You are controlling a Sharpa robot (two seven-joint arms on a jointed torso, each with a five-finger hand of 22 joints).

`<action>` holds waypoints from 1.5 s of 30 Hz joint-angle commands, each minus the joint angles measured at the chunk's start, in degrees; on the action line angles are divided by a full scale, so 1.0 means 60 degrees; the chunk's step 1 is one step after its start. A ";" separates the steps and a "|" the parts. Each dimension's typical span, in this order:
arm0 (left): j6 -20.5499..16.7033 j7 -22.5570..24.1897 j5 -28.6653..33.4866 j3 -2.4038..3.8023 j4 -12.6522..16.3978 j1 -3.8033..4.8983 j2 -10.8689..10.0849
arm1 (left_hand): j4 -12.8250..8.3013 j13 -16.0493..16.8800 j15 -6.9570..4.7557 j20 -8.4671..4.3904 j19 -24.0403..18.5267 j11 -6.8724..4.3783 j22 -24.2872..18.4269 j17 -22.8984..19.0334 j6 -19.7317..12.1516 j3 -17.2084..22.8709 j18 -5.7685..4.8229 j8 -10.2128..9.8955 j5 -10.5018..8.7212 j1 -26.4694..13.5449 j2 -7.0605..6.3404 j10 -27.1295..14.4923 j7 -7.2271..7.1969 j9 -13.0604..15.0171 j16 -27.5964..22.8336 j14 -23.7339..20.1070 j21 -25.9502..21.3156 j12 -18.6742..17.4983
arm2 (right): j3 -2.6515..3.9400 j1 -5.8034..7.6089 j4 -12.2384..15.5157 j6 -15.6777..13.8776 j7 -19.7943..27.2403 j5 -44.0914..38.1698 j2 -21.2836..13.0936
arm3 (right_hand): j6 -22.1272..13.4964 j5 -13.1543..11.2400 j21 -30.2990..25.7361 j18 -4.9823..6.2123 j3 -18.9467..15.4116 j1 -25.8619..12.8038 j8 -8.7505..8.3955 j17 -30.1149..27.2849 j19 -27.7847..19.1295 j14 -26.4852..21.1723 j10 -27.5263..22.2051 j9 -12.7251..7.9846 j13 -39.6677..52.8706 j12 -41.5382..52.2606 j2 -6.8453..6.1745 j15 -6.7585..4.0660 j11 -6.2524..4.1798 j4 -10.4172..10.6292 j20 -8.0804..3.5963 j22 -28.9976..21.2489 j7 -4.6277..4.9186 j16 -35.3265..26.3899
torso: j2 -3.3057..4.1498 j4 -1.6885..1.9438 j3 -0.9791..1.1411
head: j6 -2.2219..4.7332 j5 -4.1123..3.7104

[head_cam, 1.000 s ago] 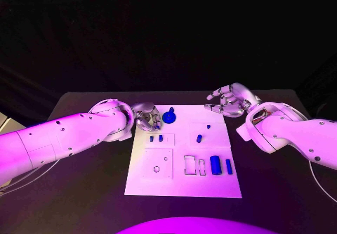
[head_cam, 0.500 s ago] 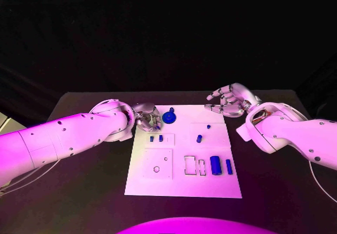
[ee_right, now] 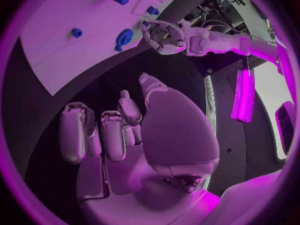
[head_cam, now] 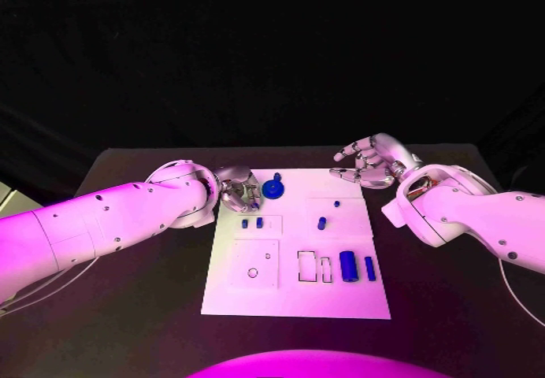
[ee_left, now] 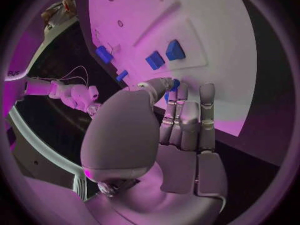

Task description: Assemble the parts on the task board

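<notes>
Two robot hands sat at the far corners of the white rectangular task board (head_cam: 298, 299) on my black bench (head_cam: 454, 315).

I saw the left robot hand (head_cam: 238, 191) at the board's far left edge, fingers close to the round blue disc part (head_cam: 274, 190); it seemed to grip a small blue piece. The right robot hand (head_cam: 368, 163) hovered empty, fingers loosely apart, off the far right corner. Small blue pegs (head_cam: 252, 224), one blue stub (head_cam: 321, 223) and two blue bars (head_cam: 357, 266) stayed on the board.

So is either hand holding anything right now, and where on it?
The left hand seems to hold a small blue piece at its fingertips. The left hand hovers beside the round blue part at the task board's far edge; the right hand is curled, empty.
</notes>
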 commanded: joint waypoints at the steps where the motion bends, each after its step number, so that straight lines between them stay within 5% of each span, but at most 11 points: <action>1: 0.0260 -0.0048 -0.0106 -0.0031 -0.0011 -0.0036 0.0021 | -0.0026 0.0008 0.0023 0.0004 -0.0058 -0.0008 -0.0003 -0.0008 0.0036 0.0004 0.0085 -0.0036 -0.0011 -0.0103 0.0027 0.0048 -0.0008 0.0014 0.0032 0.0019 0.0007 -0.0014 | 0.0001 -0.0007 0.0000 0.0066 0.0071 -0.0094 0.0013 | -0.0022 0.0034 -0.0032 0.0114 0.0057 -0.0017 0.0038 0.0950 0.0174 0.0619 0.0018 0.0016 -0.0007 -0.0031 -0.0054 -0.0062 -0.0022 -0.0005 -0.0062 0.1417 -0.0014 -0.0053 | -0.0011 0.0005 0.0004 | -0.0019 0.0004; 40: -0.0259 -0.0063 -0.0076 -0.0011 0.0102 -0.0084 -0.0145 | -0.0157 -0.0152 0.0085 0.0053 -0.0218 0.0054 -0.0168 -0.0210 -0.0967 0.0211 0.0115 -0.1052 -0.0021 -0.0536 -0.0291 0.0038 0.0089 -0.0289 0.0094 -0.0089 -0.0119 -0.0495 | -0.0002 -0.0048 -0.0038 0.0040 0.0094 -0.0094 0.0003 | -0.0034 0.0034 -0.0119 0.0129 0.0065 -0.0025 0.0043 0.0922 0.0151 0.0613 -0.0014 0.0017 -0.0083 -0.0106 -0.0071 -0.0066 -0.0025 -0.0008 -0.0068 0.1374 -0.0015 -0.0077 | -0.0006 0.0010 -0.0005 | 0.0044 0.0007; 45: -0.0241 -0.0110 -0.0068 -0.0004 0.0076 -0.0090 -0.0198 | -0.0190 -0.0146 0.0092 0.0058 -0.0212 0.0063 -0.0194 -0.0242 -0.1273 0.0223 0.0117 -0.1252 -0.0020 -0.0575 -0.0331 0.0015 0.0077 -0.0345 0.0108 -0.0093 -0.0138 -0.0526 | -0.0002 -0.0053 -0.0062 0.0123 0.0069 -0.0121 -0.0009 | -0.0126 0.0037 -0.0401 0.0175 0.0135 0.0037 0.0055 0.0958 0.0084 0.0630 -0.1229 0.0020 -0.1822 -0.2244 -0.0137 -0.0054 -0.0023 -0.0005 -0.0081 0.1240 -0.0010 -0.0085 | -0.0011 0.0001 -0.0003 | 0.0050 0.0003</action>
